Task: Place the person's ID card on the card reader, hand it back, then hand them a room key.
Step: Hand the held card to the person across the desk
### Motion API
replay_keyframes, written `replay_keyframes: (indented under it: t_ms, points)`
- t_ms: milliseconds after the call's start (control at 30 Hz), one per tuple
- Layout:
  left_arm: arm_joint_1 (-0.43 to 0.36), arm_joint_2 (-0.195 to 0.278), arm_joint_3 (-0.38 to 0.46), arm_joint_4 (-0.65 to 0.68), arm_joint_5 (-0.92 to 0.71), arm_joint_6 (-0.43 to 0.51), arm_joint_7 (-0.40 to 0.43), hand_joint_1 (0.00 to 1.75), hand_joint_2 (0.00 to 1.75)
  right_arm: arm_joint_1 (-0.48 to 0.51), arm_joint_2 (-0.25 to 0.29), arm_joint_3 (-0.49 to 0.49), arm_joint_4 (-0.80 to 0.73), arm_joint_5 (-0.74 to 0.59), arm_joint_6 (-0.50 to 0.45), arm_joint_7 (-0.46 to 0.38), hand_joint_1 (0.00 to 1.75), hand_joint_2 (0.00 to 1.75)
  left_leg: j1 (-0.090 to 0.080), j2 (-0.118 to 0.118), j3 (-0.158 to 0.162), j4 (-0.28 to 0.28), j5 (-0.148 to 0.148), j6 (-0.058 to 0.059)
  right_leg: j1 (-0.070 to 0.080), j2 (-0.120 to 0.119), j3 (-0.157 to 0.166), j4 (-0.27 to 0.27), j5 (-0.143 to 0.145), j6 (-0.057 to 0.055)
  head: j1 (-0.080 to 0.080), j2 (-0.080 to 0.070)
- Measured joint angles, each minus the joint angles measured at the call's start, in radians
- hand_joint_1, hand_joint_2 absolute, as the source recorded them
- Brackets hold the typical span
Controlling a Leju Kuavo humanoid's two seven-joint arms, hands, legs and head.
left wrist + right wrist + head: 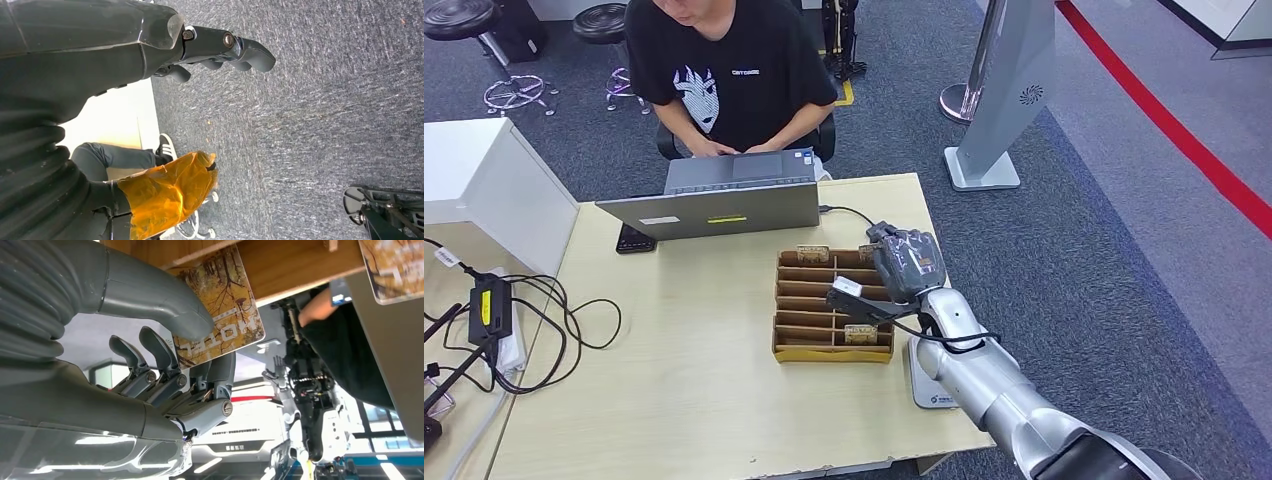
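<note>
Gripped between thumb and fingers of the right robot hand [165,365], a hotel key card [220,310] sits at the wooden card rack [834,305] right of centre on the desk [694,400]. Such a shallow pinch could let it slip or snag. Left robot hand [220,47] hangs empty, fingers loosely curled.

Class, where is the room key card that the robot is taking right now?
The autumn-patterned room key card is pinched in the right hand, at the far right corner of the brown slotted cardboard tray, near the grey laptop.
</note>
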Motion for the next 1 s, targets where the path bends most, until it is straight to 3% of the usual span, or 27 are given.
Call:
replay_keyframes:
  t_ms: [267, 467, 700, 800, 900, 1000]
  points:
    - [0.005, 0.000, 0.000, 0.000, 0.006, 0.002, -0.010, 0.00, 1.75, 0.033, -0.025, -0.025, -0.163, -0.025, 0.004, -0.021, 1.48, 1.75, 0.000, 0.000, 0.000, 0.000, 0.000, 0.000, 0.000, 0.000, 0.000, 0.000, 0.000, 0.000, 0.000, 0.000]
    - [0.011, 0.000, 0.000, 0.000, 0.008, 0.003, -0.013, 0.00, 1.75, 0.059, -0.050, -0.039, -0.296, -0.033, 0.034, -0.021, 1.51, 1.75, 0.000, 0.000, 0.000, 0.000, 0.000, 0.000, 0.000, 0.000, -0.001, 0.000, 0.000, 0.000, 0.000, 0.000]
    - [0.011, 0.000, 0.000, 0.000, 0.008, 0.003, -0.013, 0.00, 1.75, 0.075, -0.059, -0.041, -0.340, -0.034, 0.039, -0.021, 1.53, 1.75, 0.000, 0.000, 0.000, 0.000, 0.000, 0.000, 0.000, 0.000, -0.001, 0.000, 0.000, 0.000, 0.000, 0.000]
    - [0.011, 0.000, 0.000, 0.000, 0.007, 0.003, -0.013, 0.00, 1.75, 0.075, -0.060, -0.041, -0.345, -0.034, 0.044, -0.023, 1.66, 1.75, 0.000, 0.000, 0.000, 0.000, 0.000, 0.000, 0.000, 0.000, -0.001, 0.000, 0.000, 0.000, 0.000, 0.000]
    - [0.009, 0.000, 0.000, 0.000, -0.008, -0.002, -0.009, 0.00, 1.75, 0.045, -0.056, -0.038, -0.339, -0.042, 0.101, -0.014, 1.75, 1.75, 0.000, 0.000, -0.001, 0.000, 0.000, 0.000, 0.000, 0.000, -0.001, 0.000, 0.000, 0.000, 0.000, 0.000]
    - [-0.002, 0.000, 0.000, 0.000, -0.032, -0.010, 0.003, 0.00, 1.75, -0.065, -0.035, -0.030, -0.280, -0.058, 0.199, 0.032, 1.75, 1.75, 0.000, 0.001, -0.001, 0.000, 0.001, 0.000, 0.000, 0.002, -0.002, 0.001, 0.002, 0.000, 0.000, 0.000]
